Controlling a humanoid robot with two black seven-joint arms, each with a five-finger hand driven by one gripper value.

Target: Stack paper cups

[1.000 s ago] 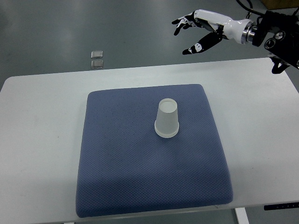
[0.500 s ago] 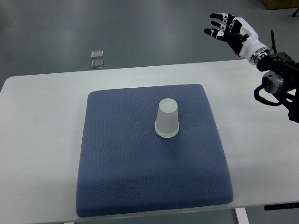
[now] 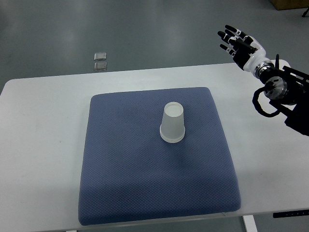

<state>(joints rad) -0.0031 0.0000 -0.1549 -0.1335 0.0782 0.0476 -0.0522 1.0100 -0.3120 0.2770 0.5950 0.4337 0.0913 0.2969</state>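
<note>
A stack of white paper cups (image 3: 173, 123) stands upside down near the middle of a blue mat (image 3: 154, 154). My right hand (image 3: 236, 42) is at the upper right, beyond the table's far edge, well apart from the cups. Its fingers are spread and hold nothing. The left arm does not show.
The mat lies on a white table (image 3: 38, 145). Two small metal squares (image 3: 100, 61) sit on the grey floor beyond the table's far edge at the left. The right arm's black wrist and cables (image 3: 282, 94) hang over the table's right side.
My right hand has swung from reaching left over the far edge to pointing up and away, and the arm has drawn back and down toward the right edge. The cups have not moved.
</note>
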